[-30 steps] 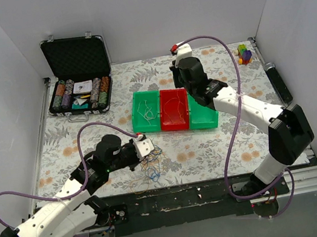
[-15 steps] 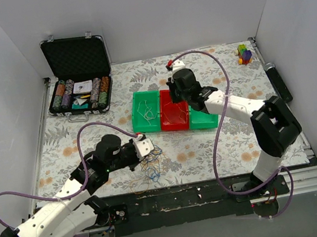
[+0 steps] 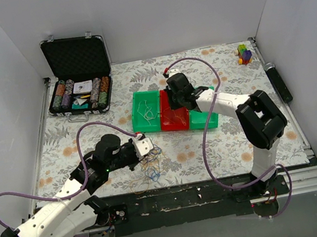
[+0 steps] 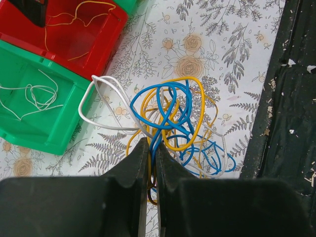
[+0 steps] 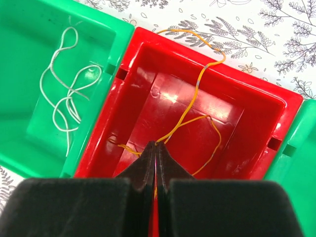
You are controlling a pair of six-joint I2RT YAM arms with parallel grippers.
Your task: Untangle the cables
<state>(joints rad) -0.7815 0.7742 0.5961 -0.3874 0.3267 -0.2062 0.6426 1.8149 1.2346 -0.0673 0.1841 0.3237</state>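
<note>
A tangle of blue, yellow and white cables (image 4: 175, 121) lies on the flowered table near its front edge; it also shows in the top view (image 3: 151, 161). My left gripper (image 4: 152, 145) is shut on strands of the tangle at its near side. My right gripper (image 5: 157, 148) is shut on a thin orange cable (image 5: 197, 94) and holds it inside the red bin (image 5: 148, 54). Part of that cable hangs over the bin's far rim. A white cable (image 5: 66, 98) lies in the left green bin (image 5: 29, 29).
Three bins stand in a row mid-table: green (image 3: 143, 95), red (image 3: 176, 126), green (image 3: 205, 123). An open black case of poker chips (image 3: 80, 89) sits at the back left. A small colourful toy (image 3: 244, 53) sits at the back right. The black table edge (image 4: 286, 98) runs in front of the tangle.
My right gripper has moved from the back of the table forward and left, down over the red bin with the orange cable. The left arm has stayed still.
</note>
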